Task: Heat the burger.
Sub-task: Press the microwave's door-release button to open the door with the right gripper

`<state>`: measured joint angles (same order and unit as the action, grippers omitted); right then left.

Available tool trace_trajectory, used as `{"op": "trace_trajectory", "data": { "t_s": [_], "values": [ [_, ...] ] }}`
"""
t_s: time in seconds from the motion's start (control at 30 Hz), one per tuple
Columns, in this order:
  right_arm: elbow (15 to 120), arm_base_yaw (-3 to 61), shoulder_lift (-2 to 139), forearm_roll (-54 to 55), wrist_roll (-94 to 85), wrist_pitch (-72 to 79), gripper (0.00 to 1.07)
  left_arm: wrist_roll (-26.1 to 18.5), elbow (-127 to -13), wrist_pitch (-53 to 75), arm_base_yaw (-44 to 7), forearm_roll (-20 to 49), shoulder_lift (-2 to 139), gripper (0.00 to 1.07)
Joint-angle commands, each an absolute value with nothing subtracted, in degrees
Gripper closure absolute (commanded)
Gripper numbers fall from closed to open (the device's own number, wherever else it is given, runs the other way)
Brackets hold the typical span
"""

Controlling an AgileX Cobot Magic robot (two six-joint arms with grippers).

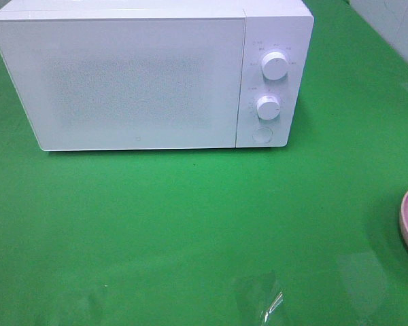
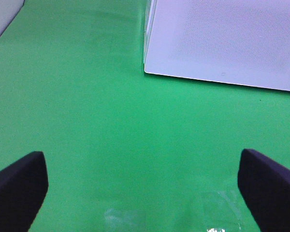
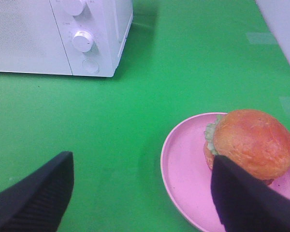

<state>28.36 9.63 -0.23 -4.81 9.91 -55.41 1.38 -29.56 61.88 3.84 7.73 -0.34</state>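
Microwave sits at the back of the green table, door shut, two knobs and a round button on its right panel. Task not started, as I judge it: nothing is in the oven yet.

The burger is on the pink plate, far out on the right side of the table. The high camera catches only the plate's rim at its right edge, well apart from the microwave. The burger itself shows only in the right wrist view. It sits off-centre on the plate, close to one rim.

Left jaws: wide open, empty, over bare table facing the lower left corner of the microwave door. Right jaws: open too, nothing between them.

Key relation: the burger is not between the right jaws. It lies off to one side, and one finger overlaps its near edge in the right wrist view. Can't tell if that finger touches the bun. The gap of the jaws is centred on green table and the plate's near rim.

The right arm is clearly the nearer one. The left has no sight of the burger.

The bun is round and domed, so there's no long axis to line up with. My guess is that the door has to open first, and the left arm is placed for that.
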Motion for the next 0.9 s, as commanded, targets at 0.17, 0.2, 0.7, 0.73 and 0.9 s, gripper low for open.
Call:
{"op": "trace_trajectory", "data": {
  "t_s": [0.17, 0.2, 0.7, 0.73, 0.9],
  "values": [
    [28.3, 9.5, -1.7, -4.9, 9.8, -54.9, 0.32, 1.2, -29.5, 61.0, 4.0, 7.5, -0.2, 0.06],
    [28.3, 9.5, -1.7, -4.9, 9.8, -54.9, 0.32, 1.2, -29.5, 61.0, 4.0, 7.5, -0.2, 0.06],
    [32.8, 9.5, 3.4, -5.3, 9.7, -52.7, 0.32, 1.2, -29.5, 61.0, 4.0, 7.5, -0.2, 0.06],
    [33.1, 9.5, 4.7, -5.4, 9.7, -52.5, 0.32, 1.2, -29.5, 61.0, 4.0, 7.5, -0.2, 0.06],
    [33.2, 9.5, 11.3, -5.6, 9.5, -47.8, 0.32, 1.2, -29.5, 61.0, 4.0, 7.5, -0.2, 0.06]
  ]
}}
